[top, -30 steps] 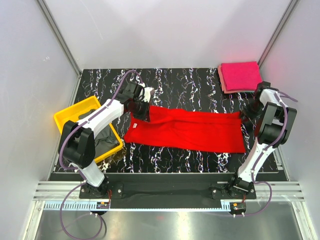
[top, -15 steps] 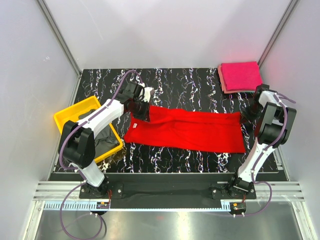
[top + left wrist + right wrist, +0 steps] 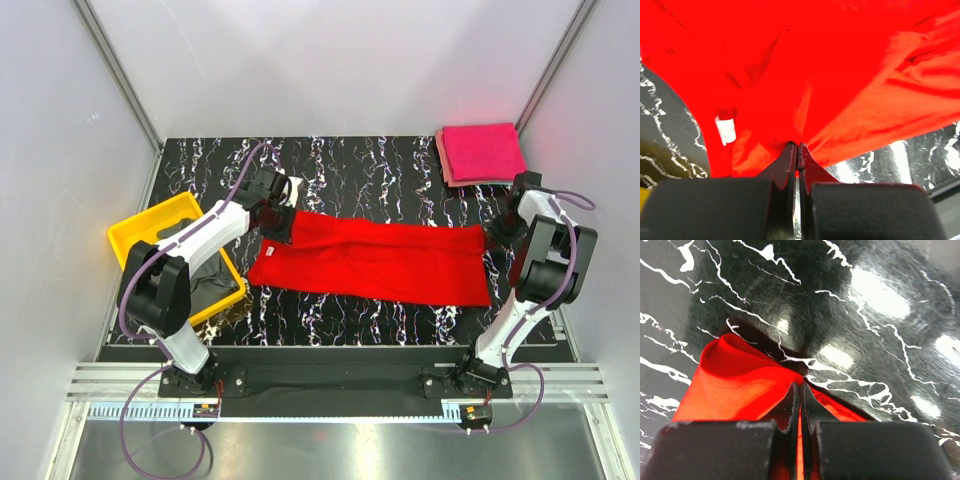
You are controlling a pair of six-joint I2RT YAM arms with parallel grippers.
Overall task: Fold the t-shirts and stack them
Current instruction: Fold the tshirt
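At our left, a dark grey crumpled cloth (image 3: 213,272), probably an unfolded t-shirt, lies in the yellow plastic tray (image 3: 150,218). Our left gripper (image 3: 798,146) pinches the labelled end of the bright red cloth t-shirt (image 3: 375,258), laid as a long band across the black marbled table (image 3: 380,165); our right gripper (image 3: 800,386) has fingers pressed together on its opposite end. Far right, magenta-pink folded shirts (image 3: 483,152) sit stacked. We judge red partly folded, grey untouched.

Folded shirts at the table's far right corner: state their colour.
The folded shirts are magenta-pink, seen best in the top external view.
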